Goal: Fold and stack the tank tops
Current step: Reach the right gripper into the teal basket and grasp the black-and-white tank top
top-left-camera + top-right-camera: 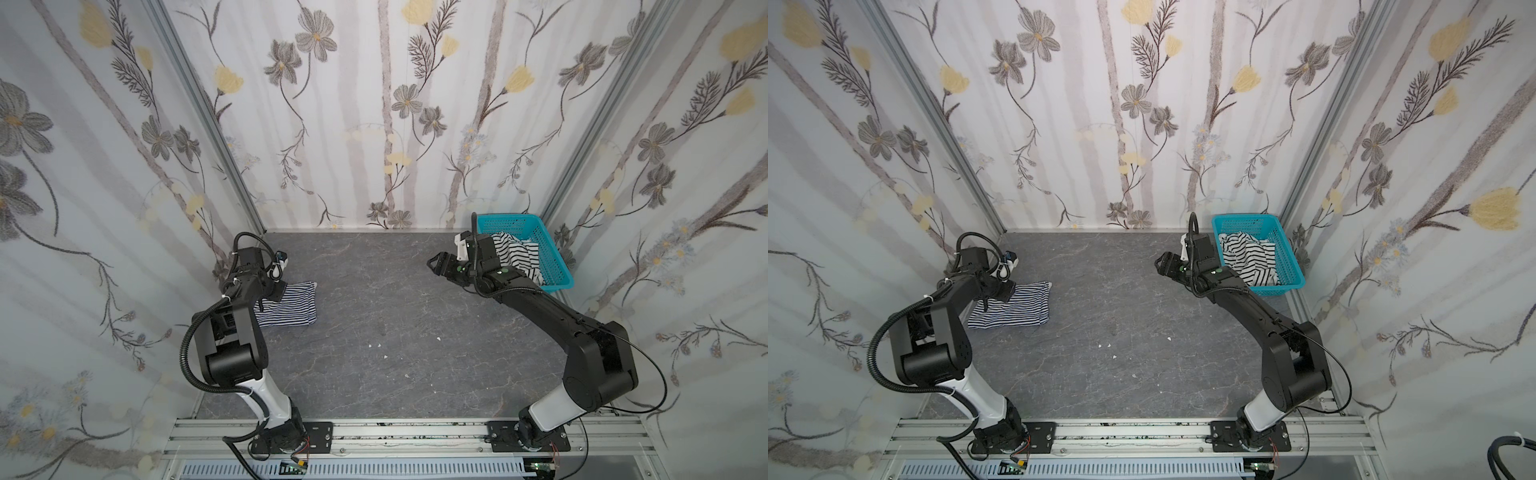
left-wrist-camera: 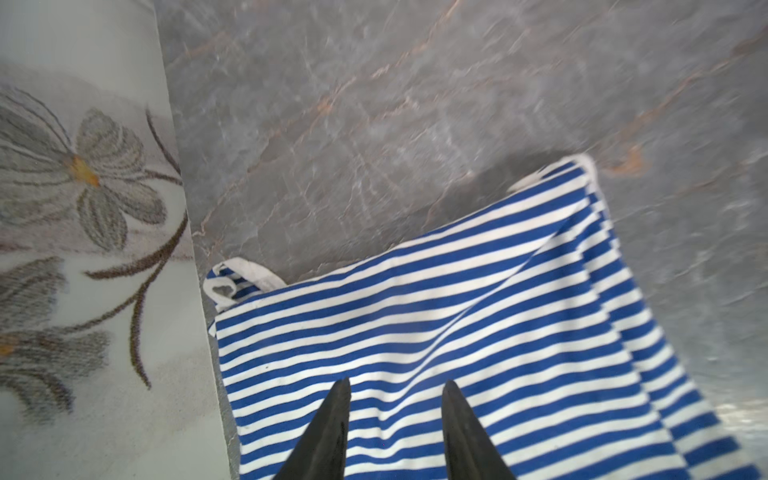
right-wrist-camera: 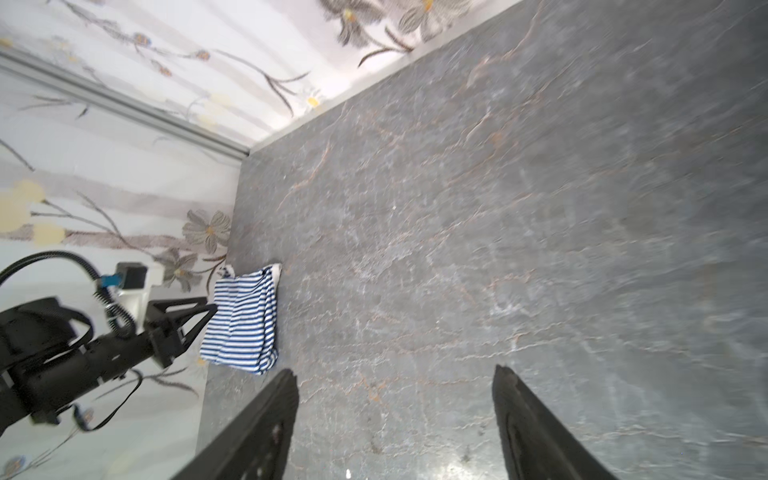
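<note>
The navy-and-white thin-striped tank top lies folded on the grey table at the left, close to the wall. My left gripper hovers over its left part, open; the stripes run unbroken between the fingers and nothing is pinched. The right wrist view shows this top from afar with the left gripper beside it. The black-and-white wide-striped tank top lies crumpled in the teal basket. My right gripper stands open and empty above bare table, left of the basket.
Floral-papered walls enclose the table on three sides; the left wall runs right beside the folded top. A few small white scraps lie mid-table. An aluminium rail with both arm bases borders the front edge.
</note>
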You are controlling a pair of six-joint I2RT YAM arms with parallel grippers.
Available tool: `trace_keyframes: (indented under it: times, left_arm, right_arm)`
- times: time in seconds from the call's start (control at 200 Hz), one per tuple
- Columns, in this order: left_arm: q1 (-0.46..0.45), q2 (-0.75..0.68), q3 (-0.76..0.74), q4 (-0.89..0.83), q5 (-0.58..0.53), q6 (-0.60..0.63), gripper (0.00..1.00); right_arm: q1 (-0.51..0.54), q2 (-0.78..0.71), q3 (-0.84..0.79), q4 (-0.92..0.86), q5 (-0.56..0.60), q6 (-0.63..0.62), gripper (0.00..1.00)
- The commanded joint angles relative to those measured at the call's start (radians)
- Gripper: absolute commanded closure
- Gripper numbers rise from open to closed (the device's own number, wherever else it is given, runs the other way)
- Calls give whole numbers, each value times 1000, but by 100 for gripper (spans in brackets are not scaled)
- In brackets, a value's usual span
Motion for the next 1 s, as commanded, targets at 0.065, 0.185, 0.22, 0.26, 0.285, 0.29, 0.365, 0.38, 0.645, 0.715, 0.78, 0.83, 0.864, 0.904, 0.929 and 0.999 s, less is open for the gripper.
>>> trace_keyframes:
  times: [0.065,0.185,0.22,0.26,0.285,0.29,0.365,0.38,0.645,0.715,0.78,0.83,0.864,0.904,0.929,0.999]
  left_arm:
    - [-60,-68,17,-30,65,-113,60]
    - [-119,-118,6,-60,127,-157,59]
    - [-139,-132,-4,-64,140,-167,58]
    - [-169,-145,-18,-66,153,-175,58]
    - [-190,-153,-29,-67,158,-180,58]
    - [-194,-154,-31,-67,159,-181,58]
    - [-257,-166,-58,-68,172,-196,58]
    - [-271,-166,-61,-68,172,-199,57]
    - [-452,-137,-101,-65,222,-237,57]
    - [-482,-125,-100,-65,237,-246,57]
    - [-504,-114,-98,-63,256,-259,57]
    - [-520,-109,-97,-62,265,-264,57]
    - [-531,-105,-98,-59,266,-268,57]
    - [-541,-101,-100,-57,268,-274,57]
    - [-546,-101,-101,-54,271,-276,57]
    - [-559,-97,-105,-46,272,-287,57]
  right_arm:
    - [-128,34,144,-178,145,-119,19]
    - [-229,102,253,-263,225,-151,19]
    - [-260,126,278,-274,232,-157,19]
    - [-293,156,313,-292,249,-160,19]
    - [-313,175,335,-305,254,-162,19]
    - [-317,179,339,-307,255,-164,19]
    - [-372,236,405,-332,261,-172,19]
    - [-380,248,420,-338,261,-176,19]
    - [-516,443,616,-426,272,-214,17]
    - [-540,505,681,-462,292,-226,17]
    - [-559,561,736,-485,292,-232,17]
    - [-570,600,776,-506,290,-236,17]
    - [-575,623,795,-509,300,-240,17]
    - [-578,648,815,-514,300,-246,17]
    - [-580,664,828,-515,296,-252,16]
    - [-580,719,867,-527,292,-259,16]
